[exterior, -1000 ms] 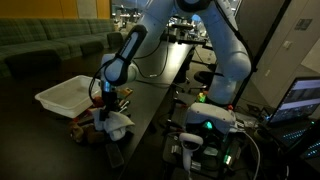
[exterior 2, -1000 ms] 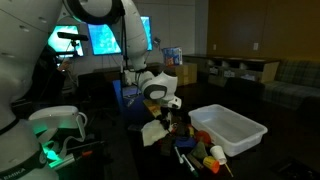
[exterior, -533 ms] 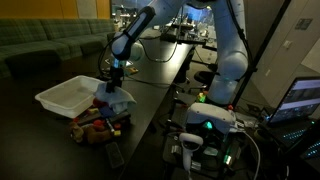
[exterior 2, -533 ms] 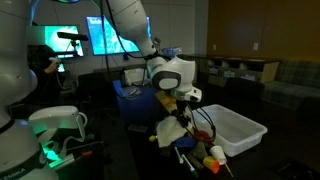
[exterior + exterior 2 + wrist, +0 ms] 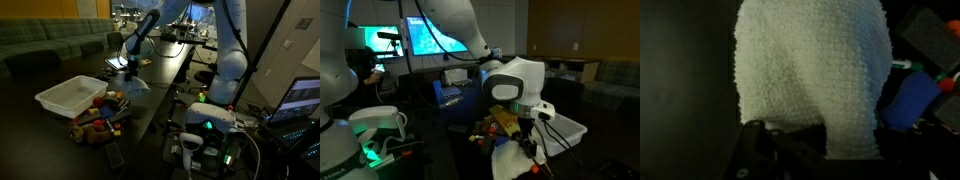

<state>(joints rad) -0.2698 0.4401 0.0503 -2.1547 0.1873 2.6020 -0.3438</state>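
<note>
Tool: in an exterior view the tool (image 5: 130,74) was clamped on the top of a white towel (image 5: 137,88), which hung clear above the desk (image 5: 155,110).
Around it: a toy pile (image 5: 98,122) lay below and to one side, with a white bin (image 5: 66,96) just beside the pile.
Exterior view, close side: the tool (image 5: 527,130) pinched the white towel (image 5: 515,160), whose loose end drooped in folds in front of the toy pile (image 5: 503,122) and the white bin (image 5: 566,133).
Wrist view: the white towel (image 5: 810,70) filled most of the picture, with a blue toy (image 5: 908,102) beside it.
Handling: probably light, soft and limp, with a nubby, non-slippery, unbreakable weave.
Hold: a bunched edge or corner seemed best, since the rest simply dangles.
</note>
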